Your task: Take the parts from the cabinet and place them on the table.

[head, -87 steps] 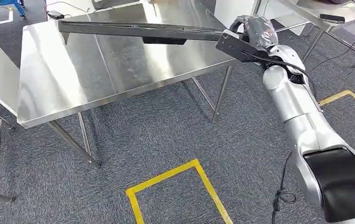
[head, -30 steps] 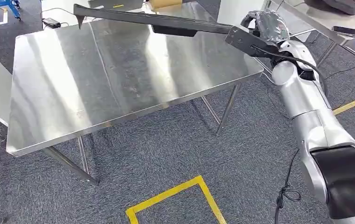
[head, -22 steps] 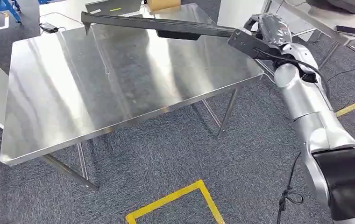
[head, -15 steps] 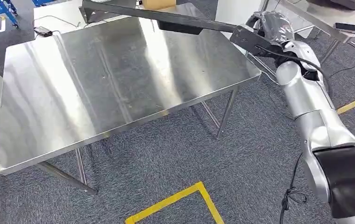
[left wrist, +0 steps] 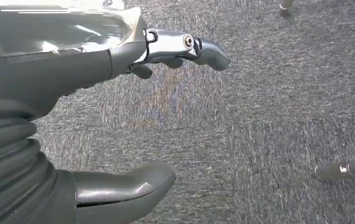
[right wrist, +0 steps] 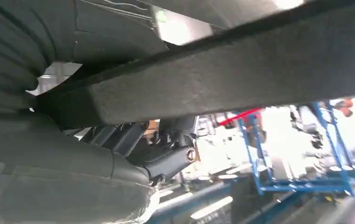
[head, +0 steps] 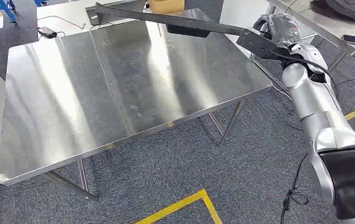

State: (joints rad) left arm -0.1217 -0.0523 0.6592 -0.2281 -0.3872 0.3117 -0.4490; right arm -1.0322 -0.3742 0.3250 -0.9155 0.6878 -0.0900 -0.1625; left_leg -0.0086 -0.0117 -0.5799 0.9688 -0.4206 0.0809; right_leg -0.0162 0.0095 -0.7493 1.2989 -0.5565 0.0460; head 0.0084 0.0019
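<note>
My right hand (head: pixel 278 29) has its fingers clamped on one end of the long dark metal rail part (head: pixel 166 19), cantilevered above the far edge of the shiny steel bench (head: pixel 119 93); my left hand (left wrist: pixel 73 116) hangs spread, holding nothing; risk: leverage twists the rail loose, or its far tip clips the brown cardboard box (head: pixel 165 5) behind the bench.

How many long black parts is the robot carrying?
1. The long black part is held at one end by the right hand, stretching out above the far edge of the steel table. The left hand holds nothing.

right hand (head: pixel 278 29) fingers hidden behind long part (head: pixel 166 19)
</note>
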